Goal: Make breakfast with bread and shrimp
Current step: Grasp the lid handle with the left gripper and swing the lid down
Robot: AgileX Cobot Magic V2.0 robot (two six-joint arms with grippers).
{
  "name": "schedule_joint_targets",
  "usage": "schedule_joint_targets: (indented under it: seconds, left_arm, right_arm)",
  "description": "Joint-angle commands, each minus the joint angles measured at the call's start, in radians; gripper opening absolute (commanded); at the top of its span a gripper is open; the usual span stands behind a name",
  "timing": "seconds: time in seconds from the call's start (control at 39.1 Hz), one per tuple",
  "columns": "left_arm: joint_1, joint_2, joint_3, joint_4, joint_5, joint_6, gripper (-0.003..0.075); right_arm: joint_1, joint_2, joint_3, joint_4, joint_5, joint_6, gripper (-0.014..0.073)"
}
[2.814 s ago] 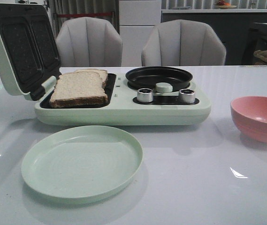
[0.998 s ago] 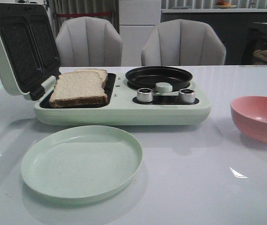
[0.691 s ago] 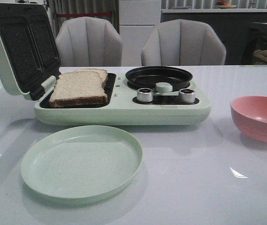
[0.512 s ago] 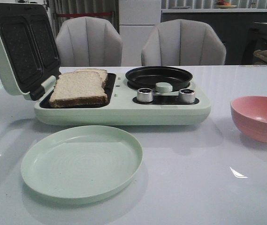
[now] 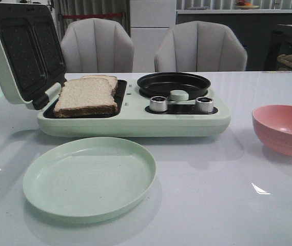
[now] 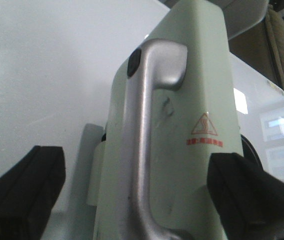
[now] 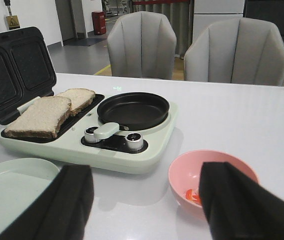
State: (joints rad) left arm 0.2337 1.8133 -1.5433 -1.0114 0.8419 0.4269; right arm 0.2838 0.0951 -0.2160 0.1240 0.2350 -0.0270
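Note:
Two bread slices lie overlapping on the open sandwich maker's lower plate, the front slice point(image 5: 86, 96) and the back slice point(image 5: 107, 81); they also show in the right wrist view point(image 7: 39, 116). Orange-pink shrimp point(image 7: 192, 195) lie in the pink bowl point(image 7: 209, 172), partly hidden by a finger; the bowl point(image 5: 284, 128) hides them in the front view. My left gripper point(image 6: 142, 200) is open, its fingers on either side of the raised lid's silver handle point(image 6: 146, 110). My right gripper point(image 7: 154, 200) is open and empty above the table, close to the bowl. Neither gripper shows in the front view.
The pale green sandwich maker point(image 5: 135, 120) has its lid point(image 5: 22, 51) propped up at the left, a black pan point(image 5: 174, 83) and two knobs on its right half. A pale green plate point(image 5: 89, 177) lies in front. Two grey chairs stand behind the table.

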Motion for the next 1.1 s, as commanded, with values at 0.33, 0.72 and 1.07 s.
schedule_joint_targets:
  seconds: [0.33,0.72,1.07]
  left_arm:
    - [-0.043,0.027,-0.038,-0.142,0.069,0.068,0.0317]
    - [-0.181,0.027,-0.038,-0.223,0.069,0.182,0.0240]
    - [-0.421,0.027,-0.038,-0.163,0.023,0.323,0.0240]
  right_arm:
    - [-0.004,0.011,-0.028,0.005,-0.085,-0.004,0.0547]
    - [-0.004,0.011,-0.028,0.005,-0.085,-0.004,0.0547]
    - [-0.004,0.011,-0.028,0.005,-0.085,-0.004,0.0547]
